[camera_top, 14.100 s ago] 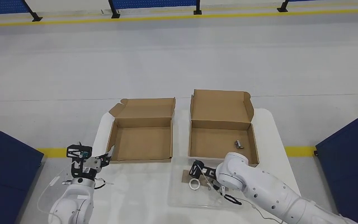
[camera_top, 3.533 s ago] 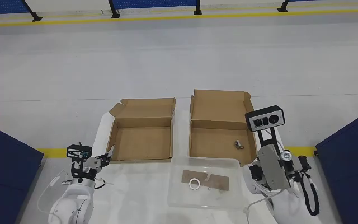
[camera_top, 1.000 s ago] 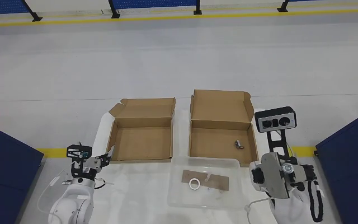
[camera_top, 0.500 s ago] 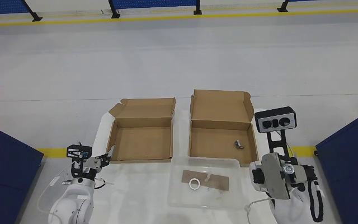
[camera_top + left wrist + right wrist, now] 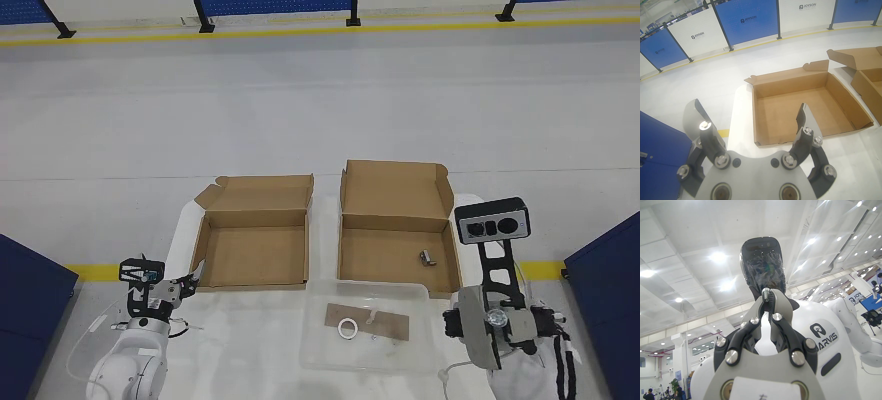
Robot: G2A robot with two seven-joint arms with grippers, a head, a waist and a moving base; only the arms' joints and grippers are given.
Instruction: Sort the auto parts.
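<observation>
R claw (image 5: 768, 297) is clamping a small threaded metal bolt (image 5: 766, 296) at its ridged tips, pointing upward. L claw (image 5: 749, 110) is hanging w/ fingers apart beside the L square cardboard box (image 5: 791, 83). Clear plastic tray (image 5: 400, 352) is holding a white ring (image 5: 348, 327).

A logo with a short word is printed on each blue panel (image 5: 747, 19) and white panel (image 5: 696, 36) beyond the floor; a white label (image 5: 761, 391) on the base of the right gripper (image 5: 767, 298) bears one character.

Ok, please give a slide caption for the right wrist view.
Right gripper, facing the ceiling, shut on a small silver threaded metal bolt.
</observation>
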